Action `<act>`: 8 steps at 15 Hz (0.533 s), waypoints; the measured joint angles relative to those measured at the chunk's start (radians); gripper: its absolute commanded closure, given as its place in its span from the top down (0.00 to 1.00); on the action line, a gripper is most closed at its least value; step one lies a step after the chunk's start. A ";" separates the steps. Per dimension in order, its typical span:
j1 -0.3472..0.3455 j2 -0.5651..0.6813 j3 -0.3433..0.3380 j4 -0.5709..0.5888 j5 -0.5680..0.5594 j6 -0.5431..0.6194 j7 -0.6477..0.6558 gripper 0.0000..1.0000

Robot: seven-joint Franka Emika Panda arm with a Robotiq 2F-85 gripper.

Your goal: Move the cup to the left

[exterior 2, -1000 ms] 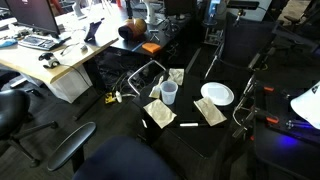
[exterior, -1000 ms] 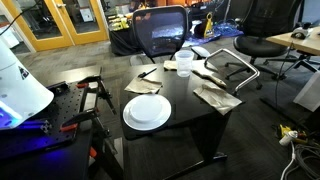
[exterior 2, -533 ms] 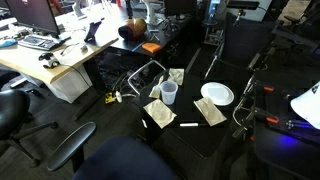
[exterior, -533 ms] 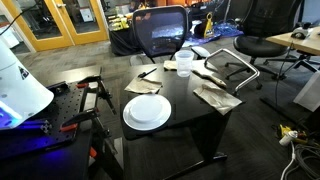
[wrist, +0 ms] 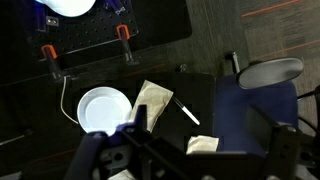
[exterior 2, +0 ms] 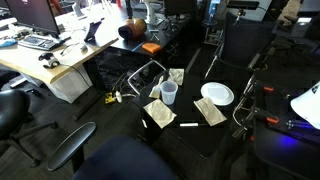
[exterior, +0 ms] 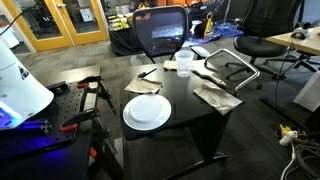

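Nothing on the table has shifted since the earlier frames. In both exterior views the cup [exterior: 184, 62] [exterior 2: 169, 93] stands upright near the far edge of the black tabletop [exterior: 182, 100], among napkins [exterior: 215, 96], apart from the white plate [exterior: 147, 111]. The gripper [wrist: 140, 140] fills the wrist view's lower edge; its fingers are apart.

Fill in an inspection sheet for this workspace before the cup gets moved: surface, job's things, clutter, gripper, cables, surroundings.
Surface: black table, bare between the items.
Job's things: clear cup upright near one edge, apart from the white plate.
Clutter: paper napkins scattered on the top; white marker lying flat.
Gripper: gripper shows in the wrist view and one exterior view, above the table; open.
Cables: white cable beside the table; floor cable.
Surroundings: office chairs; desk with monitors.
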 measured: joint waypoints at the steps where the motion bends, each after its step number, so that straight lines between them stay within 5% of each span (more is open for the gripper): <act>1: -0.001 0.022 0.001 -0.012 -0.006 0.047 0.000 1.00; 8: -0.016 0.184 0.005 -0.117 -0.137 0.447 0.005 1.00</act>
